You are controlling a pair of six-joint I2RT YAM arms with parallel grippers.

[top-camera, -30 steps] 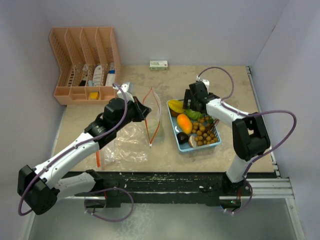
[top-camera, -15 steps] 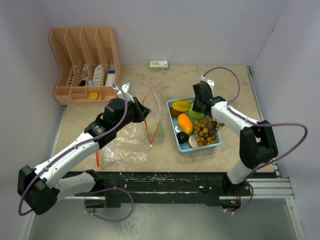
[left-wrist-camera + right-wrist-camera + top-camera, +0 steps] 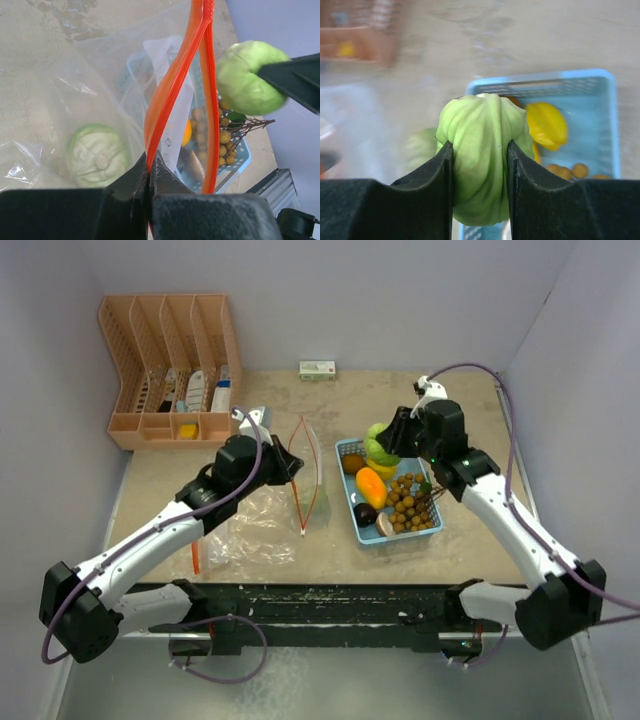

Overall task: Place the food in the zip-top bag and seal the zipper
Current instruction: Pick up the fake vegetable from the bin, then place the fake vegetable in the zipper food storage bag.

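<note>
My left gripper (image 3: 292, 466) (image 3: 148, 171) is shut on the near orange rim of the clear zip-top bag (image 3: 262, 520), holding its zipper mouth (image 3: 308, 472) (image 3: 172, 100) open. My right gripper (image 3: 386, 446) (image 3: 480, 162) is shut on a green leafy piece (image 3: 376, 444) (image 3: 482, 150) (image 3: 248, 77), held in the air above the tray's far left corner, right of the bag mouth. Left in the tray are an orange fruit (image 3: 370, 487), a yellow fruit (image 3: 547, 125), a dark brown lump (image 3: 365, 514), a beige slice (image 3: 385, 525) and brown balls (image 3: 410, 505). A pale green round piece (image 3: 97, 155) shows through the bag film.
The light blue tray (image 3: 347, 448) (image 3: 540, 77) sits right of the bag. A peach slotted organiser (image 3: 170, 370) stands at the back left, and a small white box (image 3: 317, 369) lies against the back wall. An orange stick (image 3: 196, 558) lies by the bag's near left corner.
My right gripper closed on the green leafy piece in the tray and lifted it up, the arm swinging out. The left gripper kept holding the bag rim in place.
</note>
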